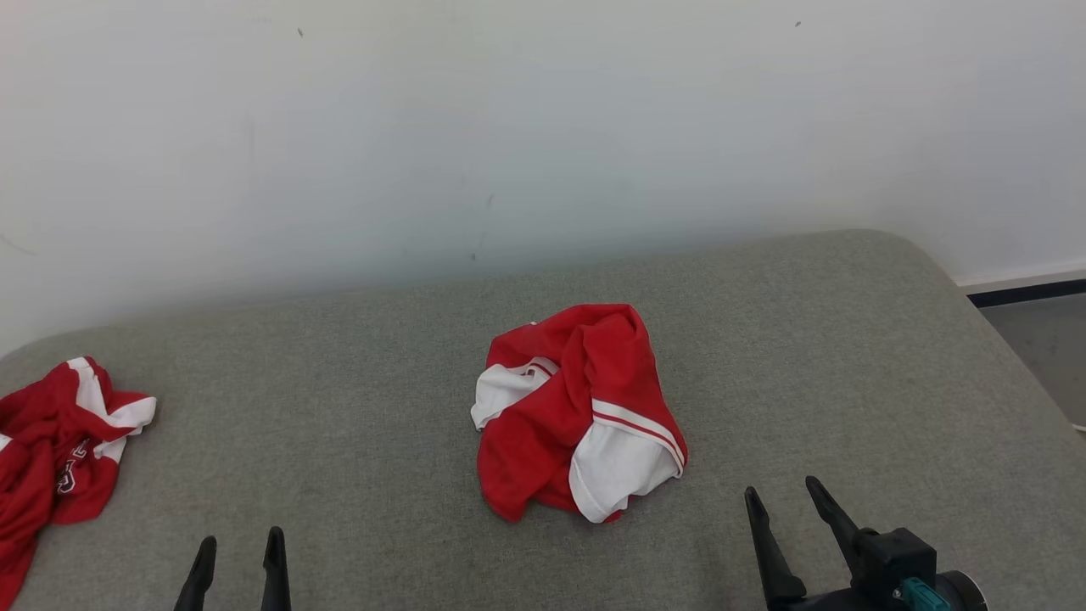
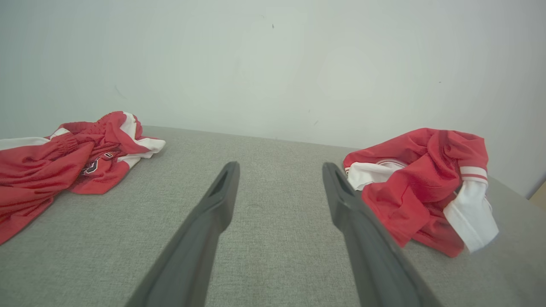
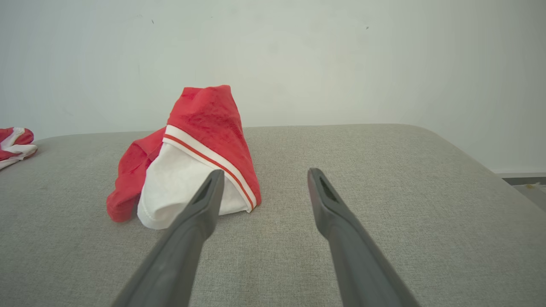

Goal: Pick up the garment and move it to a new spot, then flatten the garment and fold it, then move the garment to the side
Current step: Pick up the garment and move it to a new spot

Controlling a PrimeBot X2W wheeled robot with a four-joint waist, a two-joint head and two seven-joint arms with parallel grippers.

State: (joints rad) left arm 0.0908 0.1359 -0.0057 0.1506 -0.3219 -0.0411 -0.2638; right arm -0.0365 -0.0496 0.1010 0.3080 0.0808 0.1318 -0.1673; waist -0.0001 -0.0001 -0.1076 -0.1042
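Right gripper (image 1: 780, 485) and left gripper (image 1: 241, 536) both hover spread wide and empty over the near edge of the grey fabric-covered table (image 1: 339, 441), so the pick-up hasn't begun; I'd pinch a raised red fold, not the loose white panel, so the bundle lifts whole. Crumpled red-and-white jersey garment (image 1: 577, 407) sits heaped at the table's middle, its white striped-trim panel toward the near edge, with a second red-and-white bundle (image 1: 51, 450) at the table's left end.

A bare indoor room, perhaps a lab. Behind the grey fabric pad (image 1: 356, 475) stands a plain white wall (image 1: 543, 127).
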